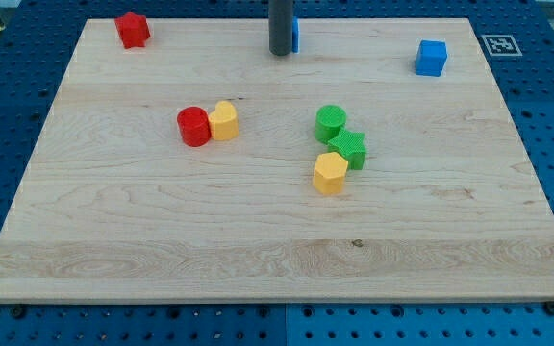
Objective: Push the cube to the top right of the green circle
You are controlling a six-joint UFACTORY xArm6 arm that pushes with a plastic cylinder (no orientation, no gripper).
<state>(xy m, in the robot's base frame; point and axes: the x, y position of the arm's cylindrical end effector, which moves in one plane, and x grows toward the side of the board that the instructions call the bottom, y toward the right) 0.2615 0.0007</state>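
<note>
— Yellow hexagon (330,173) up front, touching green star (350,148); green circle (331,122) just behind. Count?
— Two yellows, reds, greens. Blue cube (431,58) far top right; my tip (280,51) hides another blue. No pincer visible.

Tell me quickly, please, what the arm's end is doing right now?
No gripper here: my tip holds nothing. It rests at the view's top, beside a blue block partly hidden behind the rod, far left of the blue cube.

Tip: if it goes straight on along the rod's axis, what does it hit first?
Just the board: my tip points down onto bare wood near the view's top edge. No block lies under it; a blue block peeks out at the rod's right, depth unclear.
</note>
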